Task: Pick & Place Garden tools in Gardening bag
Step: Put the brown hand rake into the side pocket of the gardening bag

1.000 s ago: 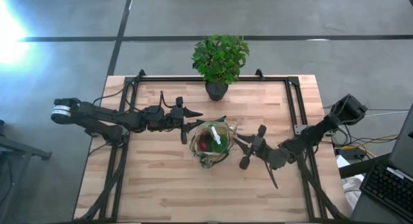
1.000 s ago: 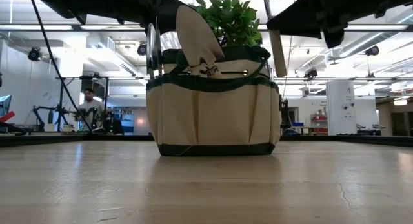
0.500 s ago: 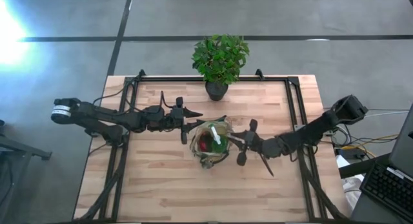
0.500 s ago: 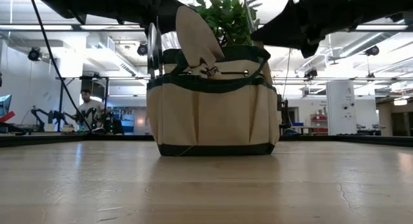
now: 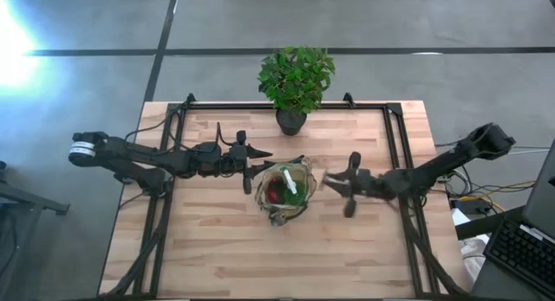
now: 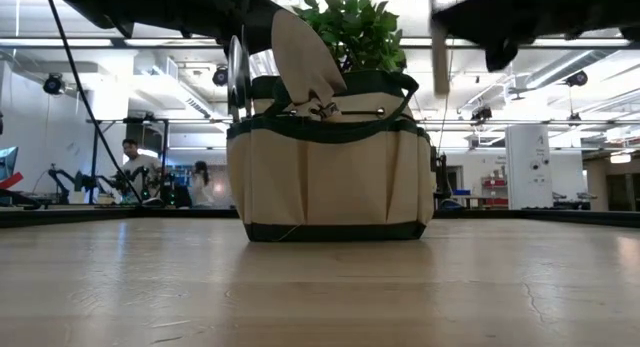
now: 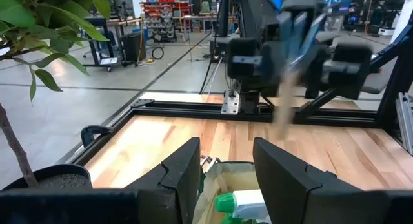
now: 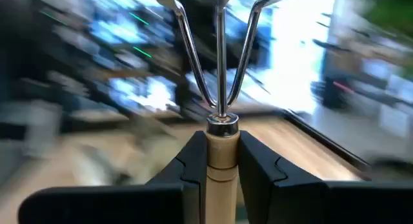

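wooden-handled rake (image 8: 221,130) in right end effector (image 5: 334,182), just beside gardening bag (image 5: 283,193) rim

The right pincer (image 5: 324,181) has swung its rake (image 8: 218,75) away from the bag (image 5: 283,195).

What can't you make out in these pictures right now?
- Olive-khaki fabric gardening bag: contents hidden by its wall in the low view, tiny in the high view.
- Wooden-handled silver rake: tine tips cut off in the right wrist view, background motion-blurred.
- Left gripper: low view crops it.
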Controlling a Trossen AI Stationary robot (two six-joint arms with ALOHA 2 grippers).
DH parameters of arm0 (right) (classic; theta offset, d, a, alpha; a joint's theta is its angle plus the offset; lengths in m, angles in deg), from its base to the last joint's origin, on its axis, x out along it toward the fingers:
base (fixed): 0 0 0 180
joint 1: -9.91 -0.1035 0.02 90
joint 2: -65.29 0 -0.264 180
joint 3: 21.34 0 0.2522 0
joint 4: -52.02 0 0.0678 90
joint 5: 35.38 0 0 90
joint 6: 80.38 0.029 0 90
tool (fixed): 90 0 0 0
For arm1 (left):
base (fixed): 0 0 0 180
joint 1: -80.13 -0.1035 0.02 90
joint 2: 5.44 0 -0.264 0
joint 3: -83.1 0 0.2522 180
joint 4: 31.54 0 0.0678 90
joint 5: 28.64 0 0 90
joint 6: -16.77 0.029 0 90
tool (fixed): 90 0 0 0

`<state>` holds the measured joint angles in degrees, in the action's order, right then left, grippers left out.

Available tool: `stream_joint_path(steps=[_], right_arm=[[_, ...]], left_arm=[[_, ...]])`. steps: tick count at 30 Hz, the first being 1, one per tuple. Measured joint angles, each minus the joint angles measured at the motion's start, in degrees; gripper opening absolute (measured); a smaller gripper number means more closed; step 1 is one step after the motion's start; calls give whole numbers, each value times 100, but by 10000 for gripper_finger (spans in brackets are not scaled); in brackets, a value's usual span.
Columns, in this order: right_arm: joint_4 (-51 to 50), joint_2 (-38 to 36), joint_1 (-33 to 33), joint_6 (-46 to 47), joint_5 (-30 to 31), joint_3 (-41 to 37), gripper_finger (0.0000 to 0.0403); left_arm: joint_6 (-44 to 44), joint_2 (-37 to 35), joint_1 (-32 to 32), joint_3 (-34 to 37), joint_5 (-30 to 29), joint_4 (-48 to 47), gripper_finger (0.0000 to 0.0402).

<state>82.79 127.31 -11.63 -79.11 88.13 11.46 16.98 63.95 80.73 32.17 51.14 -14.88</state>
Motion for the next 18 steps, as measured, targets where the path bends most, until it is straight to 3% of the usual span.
stream_joint_path(steps=[2,4,13,18], right_arm=[[641,-251,73,-123,-813,-350,47],[1163,-397,162,-113,-1245,-668,47],[1359,-170,351,-150,-1334,-861,47],[1786,246,684,-146,-2010,-762,47]], left_arm=[[0,0,-4,0,-35,8,147],[0,0,-11,0,-37,58,147],[0,0,-11,-2,-42,165,147],[0,0,-13,-2,-41,171,147]])
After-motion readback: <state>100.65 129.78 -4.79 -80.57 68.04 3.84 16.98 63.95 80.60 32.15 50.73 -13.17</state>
